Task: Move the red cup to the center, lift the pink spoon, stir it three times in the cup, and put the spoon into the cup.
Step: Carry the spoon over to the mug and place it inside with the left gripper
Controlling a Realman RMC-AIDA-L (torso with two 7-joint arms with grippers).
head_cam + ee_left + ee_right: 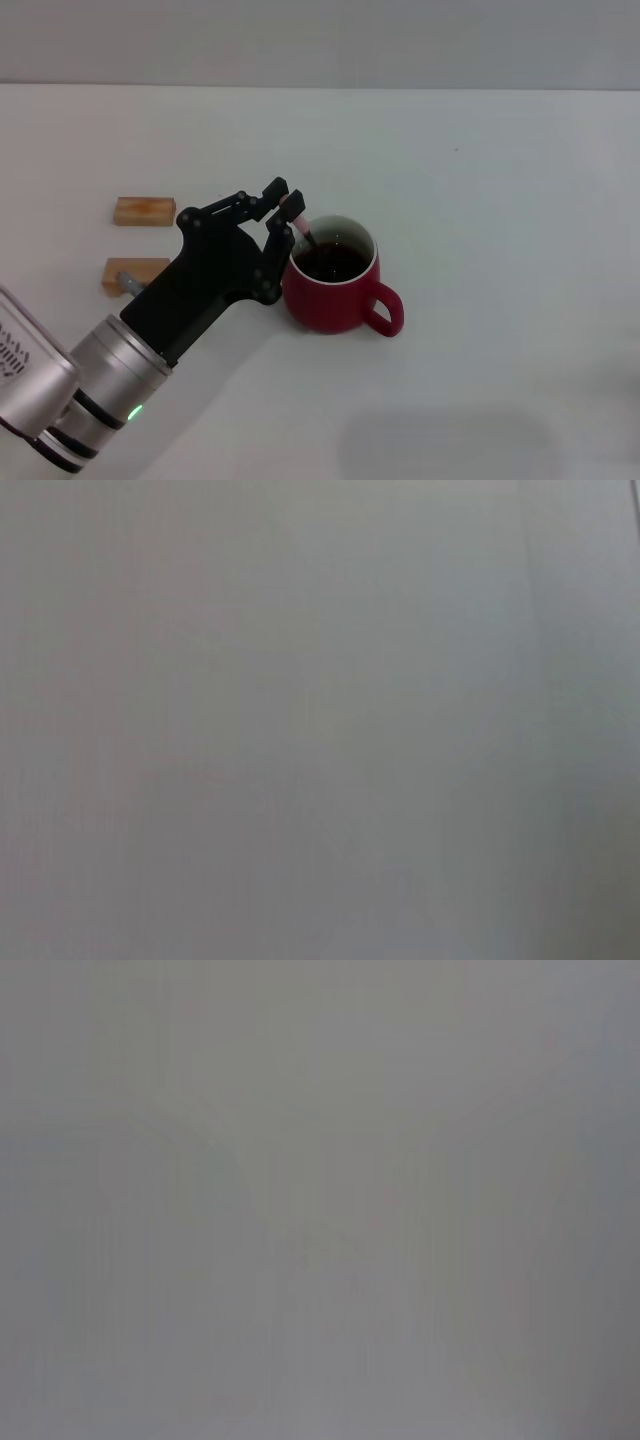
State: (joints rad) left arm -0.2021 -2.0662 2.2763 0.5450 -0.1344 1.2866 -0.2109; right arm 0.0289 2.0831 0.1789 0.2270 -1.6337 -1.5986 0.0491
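A: Where does the job stand right now?

B: In the head view the red cup (pixel 334 285) sits just below the middle of the frame on the white surface (pixel 500 180), handle turned toward the lower right, dark liquid inside. The left tool (pixel 286 212) is just left of the cup's rim, its two black fingers pinched together on the pale handle of the pink spoon (pixel 303 229). The spoon slants down to the right, and its lower end goes into the liquid.

A: So the cup has been placed and the spoon lifted?

B: I'd judge so. The cup looks central and the spoon is off the surface, in the tool's grip and in the cup. That puts it in the stirring step, or at the end of it. One moment cannot tell me how many turns are done.

A: What does the next move need?

B: If turns remain, small circles that keep the spoon's bowl clear of the cup wall, so the cup isn't nudged and nothing slops over. If stirring is done, the fingers should part only when the spoon leans on the rim, then the tool should rise straight up without catching the handle.

A: Anything else around?

B: Two wooden blocks at the left of the frame, one (pixel 145 211) above the other (pixel 133 274), the lower partly behind the arm. The right arm isn't in the head view, and both wrist views show only plain grey.
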